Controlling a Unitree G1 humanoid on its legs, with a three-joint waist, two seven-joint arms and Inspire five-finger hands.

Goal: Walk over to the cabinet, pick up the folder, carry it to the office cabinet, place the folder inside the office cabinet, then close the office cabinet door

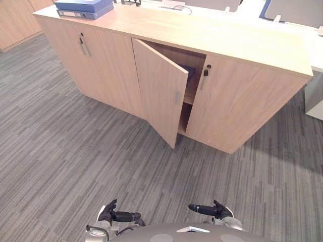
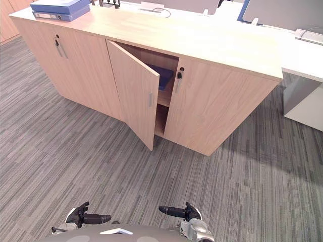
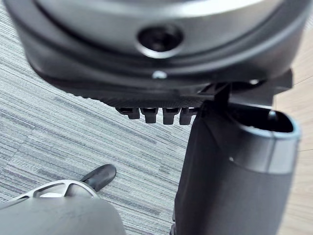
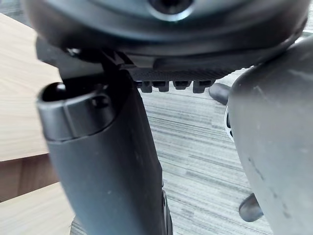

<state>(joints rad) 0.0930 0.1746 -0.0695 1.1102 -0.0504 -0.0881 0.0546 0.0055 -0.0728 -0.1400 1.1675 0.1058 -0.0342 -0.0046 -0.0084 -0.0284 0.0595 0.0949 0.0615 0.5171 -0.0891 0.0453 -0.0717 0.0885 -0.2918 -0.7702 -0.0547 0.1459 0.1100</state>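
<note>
**Grey carpet, pale cabinet, one door ajar: the free edge lies ahead and a little to the right**

On the grey striped carpet (image 1: 60,151) stands a long, low cabinet of light wood (image 1: 242,106). What I take to be the task's thing, a flat dark-blue folder (image 2: 161,75), lies on the upper shelf inside it, just behind the half-open light-wood door (image 1: 159,85). The door hides most of it, so I cannot tell which way its long side runs. Two more blue ring binders (image 1: 83,7) lie stacked on the cabinet top at its far left end, well apart from the opening.

If the thing on the shelf is the folder, only the closing is left. The door hangs from its left edge and swings out toward the robot. Its slim metal handle (image 1: 176,97) sits near the free edge.

Both hands are low, close to the body and well apart from the cabinet. The left hand (image 1: 118,216) and right hand (image 1: 209,209) each hold nothing, their fingers spread open and only the thumbs pointing toward each other. The right hand looks nearer the door's free edge and better placed to push it.
</note>
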